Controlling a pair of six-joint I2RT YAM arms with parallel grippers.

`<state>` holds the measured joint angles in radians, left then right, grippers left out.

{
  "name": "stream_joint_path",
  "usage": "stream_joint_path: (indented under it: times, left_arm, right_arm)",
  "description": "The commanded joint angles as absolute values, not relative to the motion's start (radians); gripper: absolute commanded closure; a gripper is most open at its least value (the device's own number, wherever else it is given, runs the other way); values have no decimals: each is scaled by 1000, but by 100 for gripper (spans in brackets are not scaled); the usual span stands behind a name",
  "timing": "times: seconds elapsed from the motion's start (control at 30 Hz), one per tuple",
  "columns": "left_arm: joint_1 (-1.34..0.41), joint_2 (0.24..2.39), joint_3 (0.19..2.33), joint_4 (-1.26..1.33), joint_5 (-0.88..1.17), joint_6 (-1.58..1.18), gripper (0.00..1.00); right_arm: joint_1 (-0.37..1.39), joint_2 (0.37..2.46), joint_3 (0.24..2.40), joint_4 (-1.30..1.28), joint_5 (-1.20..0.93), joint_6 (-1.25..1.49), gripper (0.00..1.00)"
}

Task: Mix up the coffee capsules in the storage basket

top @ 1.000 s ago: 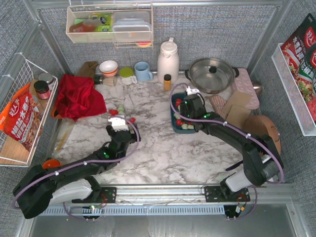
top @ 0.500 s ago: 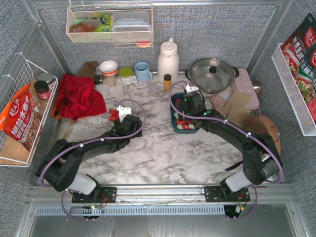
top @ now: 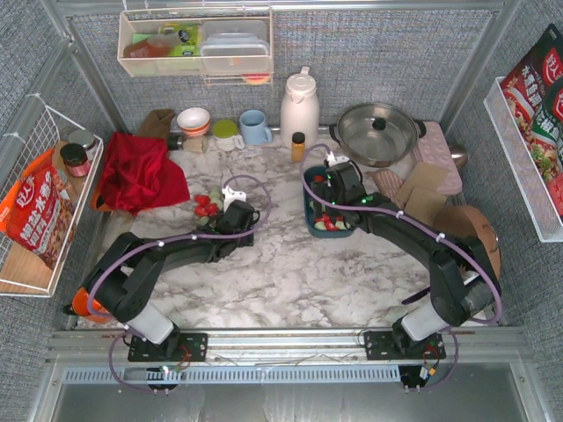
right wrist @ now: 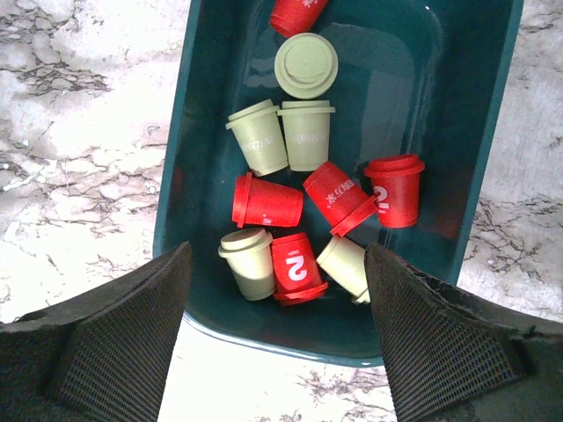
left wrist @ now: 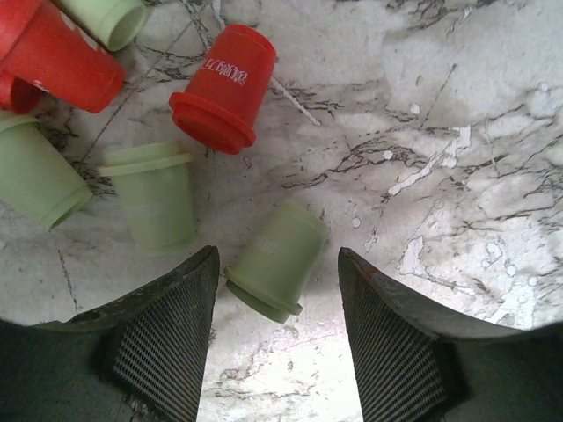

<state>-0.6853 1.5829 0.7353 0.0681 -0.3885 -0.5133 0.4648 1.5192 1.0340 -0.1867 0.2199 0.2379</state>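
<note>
- The left gripper [left wrist: 276, 264] sits low over the marble table [left wrist: 457, 132]. Its jaws stand apart on either side of a pale green capsule [left wrist: 280, 251] that lies on its side. A thin gap seems to show at each finger, so the capsule looks unclamped.
- More loose capsules [left wrist: 220, 92], red and green, lie tipped over on the table just beyond it.
- The right gripper [right wrist: 277, 255] hangs above the storage basket [right wrist: 405, 97] with its jaws spread wide, holding nothing.
- Inside the basket, red and green coffee capsules [right wrist: 266, 200] lie jumbled together, most of them toward the gripper's end.
- Seen from above, the basket stands right of centre, well apart from the loose capsules.
</note>
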Motion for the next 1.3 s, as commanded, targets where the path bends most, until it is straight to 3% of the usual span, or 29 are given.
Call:
stream_joint_path:
  times: [0.0,0.2,0.43,0.63,1.0,1.27]
  left_arm:
    - [-684,1613,755,46,-352,-487,36]
    - [-684,1625,756,22,-276,-514,49]
    - [-685,1598,721,30,-246,-535,53]
    - [-691,1526,687,97,-219,-510,63]
    - [-880,1216,424,661,-189,-261,66]
    - [-990,1166,365,869,-197,-142,67]
  right_arm:
    - [466,1527,1050,-195,198,238,16]
    - [465,1538,1056,-199,192,237,16]
    - [465,1547,1065,-211,180,239,16]
    - [466,1515,1066,-222,119,255,16]
    - [483,1321,1004,-112,-221,389,16]
    - [551,1239,903,47,-334,520,20]
